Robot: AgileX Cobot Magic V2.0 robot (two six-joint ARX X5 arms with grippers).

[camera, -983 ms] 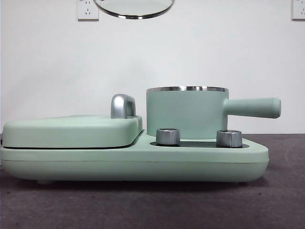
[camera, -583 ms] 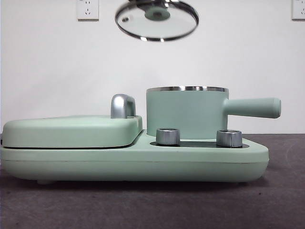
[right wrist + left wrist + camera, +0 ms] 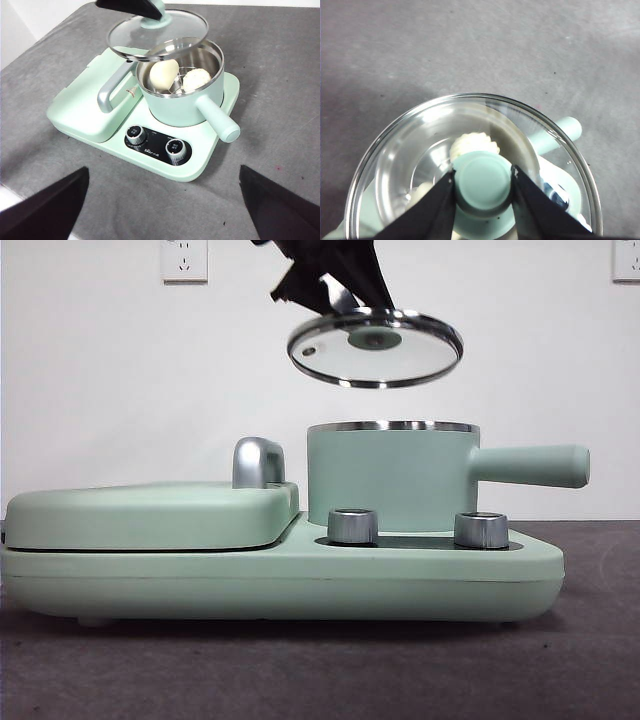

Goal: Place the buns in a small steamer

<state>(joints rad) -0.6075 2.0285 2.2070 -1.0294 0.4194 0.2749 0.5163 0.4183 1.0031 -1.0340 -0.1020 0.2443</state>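
Observation:
The small steamer (image 3: 392, 475) (image 3: 181, 97) is a mint-green pot with a steel rim and a side handle, standing on the cooker base. Inside it lie both buns: the smooth one (image 3: 164, 74) and the pleated one (image 3: 196, 79) (image 3: 474, 144). My left gripper (image 3: 483, 182) (image 3: 345, 280) is shut on the green knob of the glass lid (image 3: 375, 346) (image 3: 157, 29), holding the lid tilted a little above the pot's rim and slightly off to its griddle side. My right gripper (image 3: 162, 200) stands open, back from the cooker on its knob side, with nothing between its jaws.
The mint-green cooker base (image 3: 280, 575) carries a flat hinged griddle lid (image 3: 150, 512) with a steel handle (image 3: 258, 462) beside the pot, and two steel knobs (image 3: 352, 526) (image 3: 481, 529) on the front. Grey table surface (image 3: 280, 65) surrounds it.
The lid has come down from the top edge of the front view and moved right toward the pot, with the left gripper now showing above it.

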